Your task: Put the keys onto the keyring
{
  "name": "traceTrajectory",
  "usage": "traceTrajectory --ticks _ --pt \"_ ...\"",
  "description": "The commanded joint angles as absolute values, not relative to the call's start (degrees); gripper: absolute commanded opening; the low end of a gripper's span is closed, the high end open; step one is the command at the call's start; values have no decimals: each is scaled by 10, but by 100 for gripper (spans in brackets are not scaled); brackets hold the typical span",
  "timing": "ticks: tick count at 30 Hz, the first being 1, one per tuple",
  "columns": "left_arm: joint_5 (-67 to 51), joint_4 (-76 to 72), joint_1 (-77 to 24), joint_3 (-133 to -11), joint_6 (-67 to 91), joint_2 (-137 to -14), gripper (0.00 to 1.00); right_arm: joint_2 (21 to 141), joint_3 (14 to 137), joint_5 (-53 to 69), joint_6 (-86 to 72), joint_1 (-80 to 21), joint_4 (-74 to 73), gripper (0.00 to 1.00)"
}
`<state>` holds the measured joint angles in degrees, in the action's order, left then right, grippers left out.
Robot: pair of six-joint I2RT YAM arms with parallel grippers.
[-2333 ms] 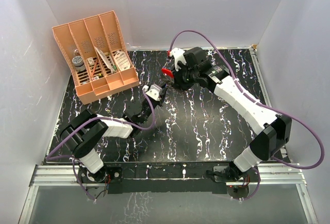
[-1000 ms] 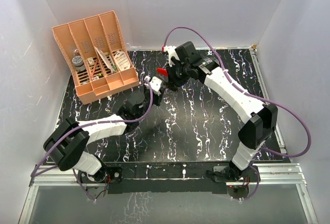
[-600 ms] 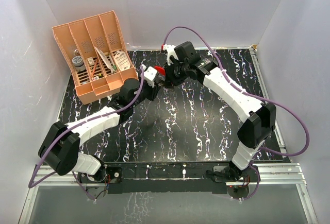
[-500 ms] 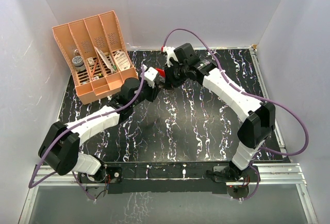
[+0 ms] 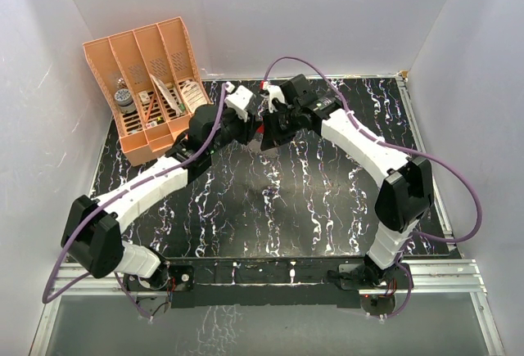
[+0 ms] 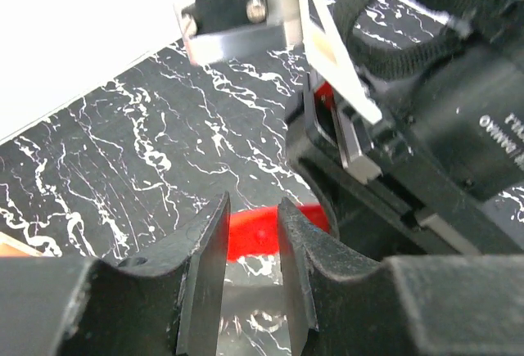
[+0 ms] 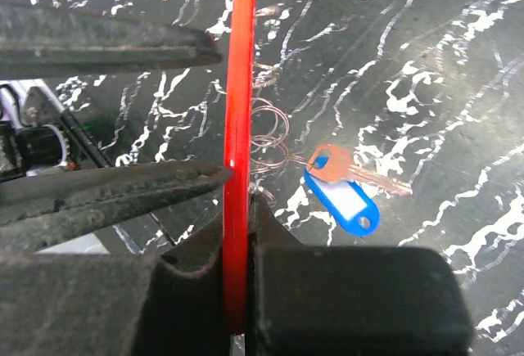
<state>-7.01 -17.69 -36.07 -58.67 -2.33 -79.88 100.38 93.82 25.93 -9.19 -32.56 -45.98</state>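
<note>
- The black, white-veined tabletop (image 5: 327,209) carries the work; both arms meet at its upper middle in the overhead view.
- The right end effector (image 5: 270,124) is clamped shut on the keyring (image 7: 240,86). In its own wrist view the ring stands edge-on, a thin red line running top to bottom.
- The left end effector (image 6: 252,217) holds nothing. Its jaws stand slightly apart, the tips up against the ring's red bar, which crosses the gap.
- The key (image 7: 344,200) hangs in the air from the held ring by wire rings, at lower right of centre in the right wrist view.
  - Its long axis slants down to the right, blade tip pointing away from the ring.
  - It is small, with a bright blue tag bearing a white label and a coppery-looking blade.
  - Fine wire rings (image 7: 268,139) hang just to its left.
- The free left arm looks best placed to take hold of it.
</note>
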Motion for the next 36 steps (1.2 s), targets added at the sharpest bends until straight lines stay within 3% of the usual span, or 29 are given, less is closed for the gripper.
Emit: traceTrajectory --ticks 1,7,14,17,22,36 --pt "-76 -182 -357 -616 -22 -814 29 994 930 334 -106 -327 -404 0" --pt "-22 -202 -356 -600 5 -808 31 964 884 385 -149 -285 -340 0" --pt "64 -315 -353 -487 61 -708 59 926 829 455 -237 -222 -219 0" --pt "83 -345 -352 -452 88 -671 76 914 808 473 -278 -207 -161 0" --pt "62 -461 -351 -364 120 -625 86 885 768 475 -349 -188 -33 0" --pt "71 -801 -350 -202 237 -664 87 806 674 455 -458 -185 202 0"
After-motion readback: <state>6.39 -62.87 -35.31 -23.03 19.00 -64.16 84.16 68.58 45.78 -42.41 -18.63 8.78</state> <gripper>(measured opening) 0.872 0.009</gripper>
